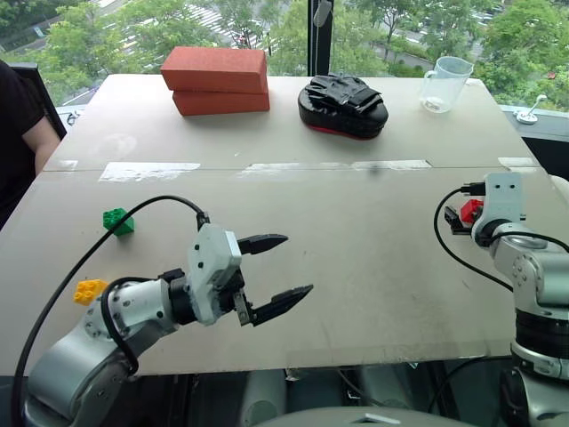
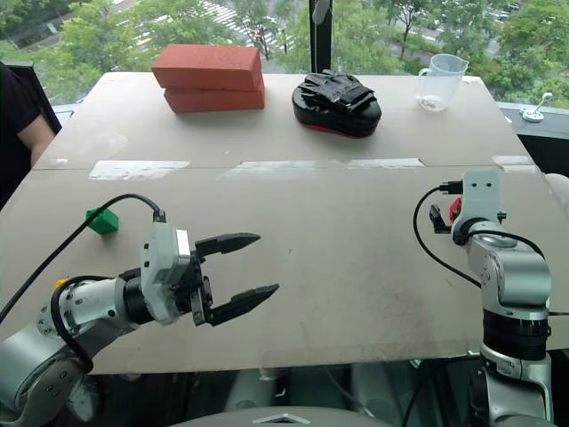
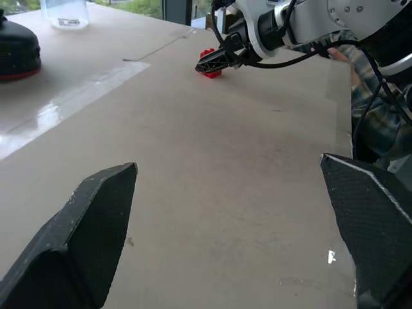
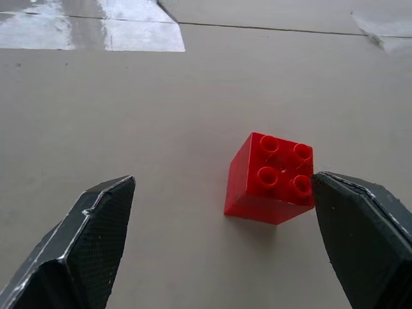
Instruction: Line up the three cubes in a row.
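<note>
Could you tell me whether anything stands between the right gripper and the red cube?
Nothing visible does. The right gripper is open, and the red cube sits on bare table between its fingers, close against one fingertip, with an open gap to the other.

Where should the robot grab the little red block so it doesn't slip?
Probably by two opposite flat side walls of the red cube, coming down from above with the open right gripper. Its studs point up and it sits flat on the table, so the smooth sides suit the fingers better than the bumpy top. One finger is already beside it; the cube should be centred first.
</note>
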Motion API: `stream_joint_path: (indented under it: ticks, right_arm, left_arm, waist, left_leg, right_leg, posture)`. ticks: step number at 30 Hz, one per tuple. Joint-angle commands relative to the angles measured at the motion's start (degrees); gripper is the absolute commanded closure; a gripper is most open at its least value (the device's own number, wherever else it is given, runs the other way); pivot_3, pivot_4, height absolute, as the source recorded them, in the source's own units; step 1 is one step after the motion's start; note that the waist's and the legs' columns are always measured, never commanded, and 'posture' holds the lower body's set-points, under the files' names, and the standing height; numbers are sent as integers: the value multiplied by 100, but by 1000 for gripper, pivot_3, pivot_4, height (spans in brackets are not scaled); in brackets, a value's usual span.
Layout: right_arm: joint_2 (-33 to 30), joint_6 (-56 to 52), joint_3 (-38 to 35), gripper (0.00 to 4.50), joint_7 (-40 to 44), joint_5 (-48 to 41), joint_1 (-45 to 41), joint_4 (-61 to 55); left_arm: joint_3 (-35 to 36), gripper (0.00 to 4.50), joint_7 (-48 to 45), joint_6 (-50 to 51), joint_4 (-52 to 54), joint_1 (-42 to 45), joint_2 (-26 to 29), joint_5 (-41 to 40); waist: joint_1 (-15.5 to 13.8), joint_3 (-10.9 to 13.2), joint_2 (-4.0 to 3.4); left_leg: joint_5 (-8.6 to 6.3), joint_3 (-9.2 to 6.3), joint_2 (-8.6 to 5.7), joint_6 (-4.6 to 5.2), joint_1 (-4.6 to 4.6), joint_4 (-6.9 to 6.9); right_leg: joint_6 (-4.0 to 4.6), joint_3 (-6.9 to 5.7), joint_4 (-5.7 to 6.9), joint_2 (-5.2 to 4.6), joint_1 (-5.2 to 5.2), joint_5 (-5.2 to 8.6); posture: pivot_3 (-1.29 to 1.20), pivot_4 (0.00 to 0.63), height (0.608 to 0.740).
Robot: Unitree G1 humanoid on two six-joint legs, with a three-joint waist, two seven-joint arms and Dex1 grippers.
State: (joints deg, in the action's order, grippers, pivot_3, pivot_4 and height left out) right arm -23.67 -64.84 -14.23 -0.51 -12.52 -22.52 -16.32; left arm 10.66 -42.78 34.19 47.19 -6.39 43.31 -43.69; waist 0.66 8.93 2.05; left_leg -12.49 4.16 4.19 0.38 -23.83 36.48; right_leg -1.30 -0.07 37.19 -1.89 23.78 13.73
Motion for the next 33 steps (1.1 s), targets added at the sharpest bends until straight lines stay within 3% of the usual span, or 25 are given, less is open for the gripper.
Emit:
stream_joint_path:
  ticks: [1,13,20,23,25,28,31,33]
  right_arm:
    - [120,-65,-247,0,-291,216,-247,118]
    - [594,-29,-864,0,-675,286,-1005,1136]
    - [635,156,-946,3138,-690,303,-1157,1482]
    - [505,132,-749,3176,-445,271,-1072,1432]
    - [289,496,-384,3176,178,155,-866,1248]
    - [-327,1337,567,3176,2295,-489,-547,544]
    - [-829,1679,1661,3176,4162,-947,-911,270]
    - [-954,2354,2449,3176,5031,-695,-1324,625]
  left_arm:
    - [-37,2,-14,-30,19,131,15,-115]
    - [-84,2,76,4,96,230,17,-183]
    - [-99,0,146,57,122,301,37,-226]
    - [-53,0,287,103,99,261,-7,-246]
    - [5,0,392,132,177,170,-33,-314]
    - [189,0,383,-137,207,-268,-87,-9]
    - [658,0,-8,-184,115,-907,44,-146]
    - [884,0,-181,-264,-2,-1129,92,-145]
  waist:
    - [5,0,0]
    - [11,2,-6]
    - [9,4,-11]
    - [13,4,-11]
    - [13,4,-12]
    - [20,7,-15]
    - [154,12,-24]
    - [187,13,-24]
  left_leg:
    - [0,-1,0,0,0,0]
    - [0,-2,1,0,0,0]
    - [0,-2,0,0,-1,-1]
    - [0,-2,1,0,-1,0]
    - [0,-2,0,0,0,0]
    - [0,-1,0,0,0,-1]
    - [0,-2,6,0,8,-7]
    - [0,-6,13,0,12,-7]
  right_leg:
    - [0,0,2,1,0,0]
    - [-19,2,10,4,2,-12]
    - [-19,1,11,4,2,-12]
    - [-20,1,11,4,2,-12]
    - [-20,2,11,4,2,-12]
    - [-20,3,9,4,2,-11]
    - [-21,23,10,11,8,-11]
    - [-19,20,13,20,8,-10]
  posture:
    - [0,150,740]
    - [0,150,740]
    - [0,150,740]
    - [0,150,740]
    - [0,150,740]
    - [0,150,740]
    - [0,150,740]
    - [0,150,740]
